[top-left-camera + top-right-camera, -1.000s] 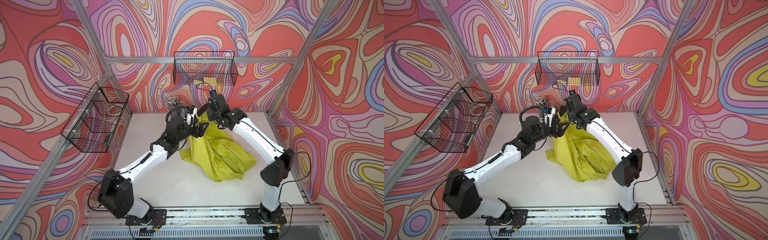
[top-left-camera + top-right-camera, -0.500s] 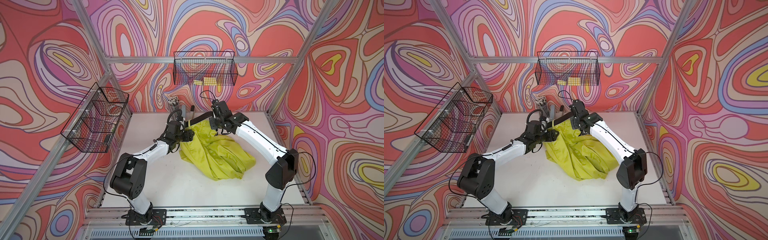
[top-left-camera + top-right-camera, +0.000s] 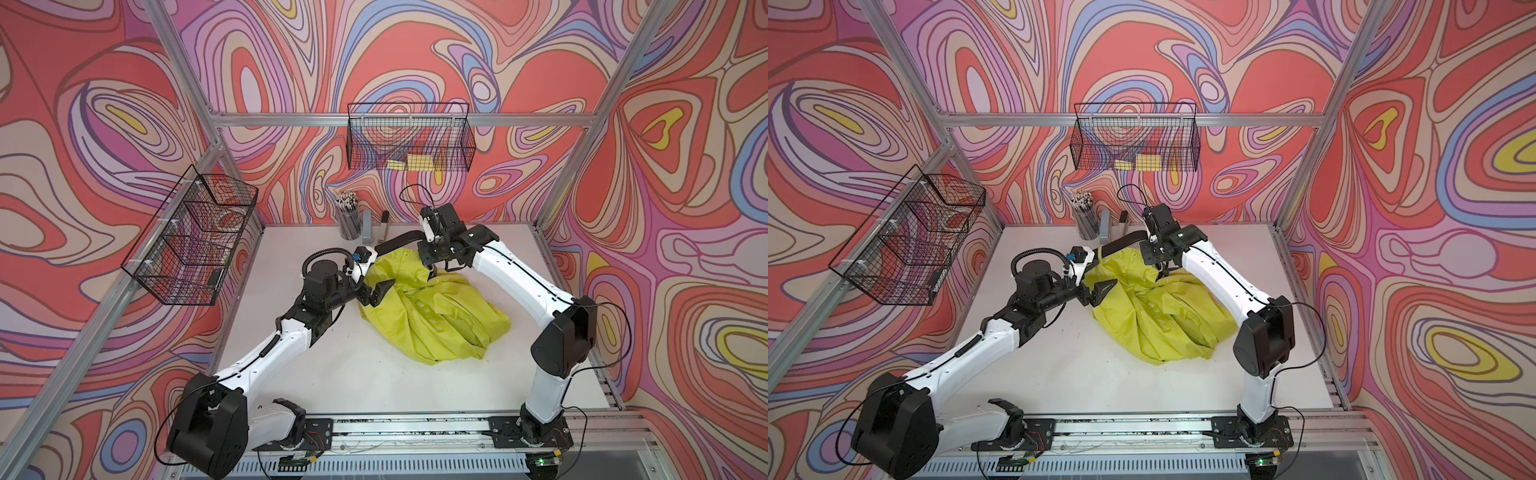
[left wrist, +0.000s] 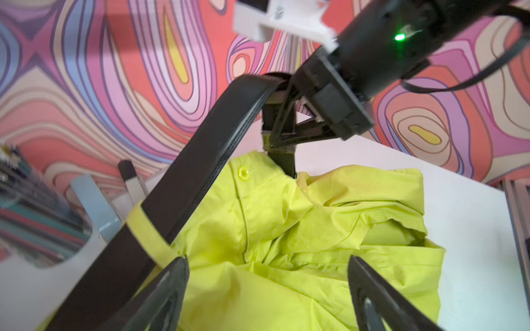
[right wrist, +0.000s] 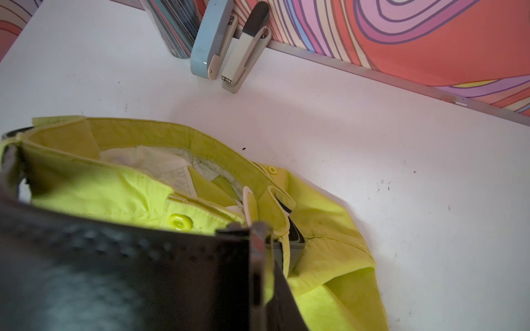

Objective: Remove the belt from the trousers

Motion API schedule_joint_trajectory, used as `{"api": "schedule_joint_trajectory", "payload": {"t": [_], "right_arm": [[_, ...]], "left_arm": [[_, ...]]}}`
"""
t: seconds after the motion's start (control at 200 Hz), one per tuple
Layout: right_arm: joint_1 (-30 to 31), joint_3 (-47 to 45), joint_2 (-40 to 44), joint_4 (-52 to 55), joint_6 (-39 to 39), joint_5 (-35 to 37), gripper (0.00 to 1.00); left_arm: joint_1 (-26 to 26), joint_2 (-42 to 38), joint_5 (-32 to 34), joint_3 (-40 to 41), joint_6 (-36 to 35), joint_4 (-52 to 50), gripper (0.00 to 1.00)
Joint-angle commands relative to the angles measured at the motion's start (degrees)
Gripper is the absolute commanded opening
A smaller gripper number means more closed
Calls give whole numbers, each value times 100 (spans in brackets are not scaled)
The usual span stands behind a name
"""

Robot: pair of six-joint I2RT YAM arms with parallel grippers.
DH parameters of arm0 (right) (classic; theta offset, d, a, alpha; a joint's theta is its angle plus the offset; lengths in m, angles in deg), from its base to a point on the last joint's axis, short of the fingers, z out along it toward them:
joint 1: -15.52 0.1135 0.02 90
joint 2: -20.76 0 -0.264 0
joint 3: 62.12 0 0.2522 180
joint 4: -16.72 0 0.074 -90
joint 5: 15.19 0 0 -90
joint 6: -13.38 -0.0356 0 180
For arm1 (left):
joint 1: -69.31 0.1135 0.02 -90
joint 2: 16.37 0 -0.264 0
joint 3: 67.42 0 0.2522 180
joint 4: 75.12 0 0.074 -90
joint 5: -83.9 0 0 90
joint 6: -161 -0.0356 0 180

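You look mid-pull: your right tool (image 4: 281,143) is clamped on the belt (image 4: 200,160), which runs through a loop (image 4: 149,229) of the trousers (image 3: 436,320) heaped on the worktop (image 3: 332,374), so your wide-open left tool (image 3: 376,291) should probably pin the waistband next.

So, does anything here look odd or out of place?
The yellow-green trousers lie crumpled on the table, and the belt arches up off them, through one belt loop, pinched in the right pincer. Nothing looks spilled or broken.
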Motion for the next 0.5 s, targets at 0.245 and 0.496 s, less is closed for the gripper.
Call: {"api": "schedule_joint_trajectory", "payload": {"t": [0.245,0.496], "right_arm": [[22,-299,195,163,-2,-717,0],[24,-600,384,6,-89,-1063,0]], "left_arm": [[-300,1355,230,-1971,-1840,-1180,92],[-299,1960,294,-2530,-2264,-1762,78]]}}
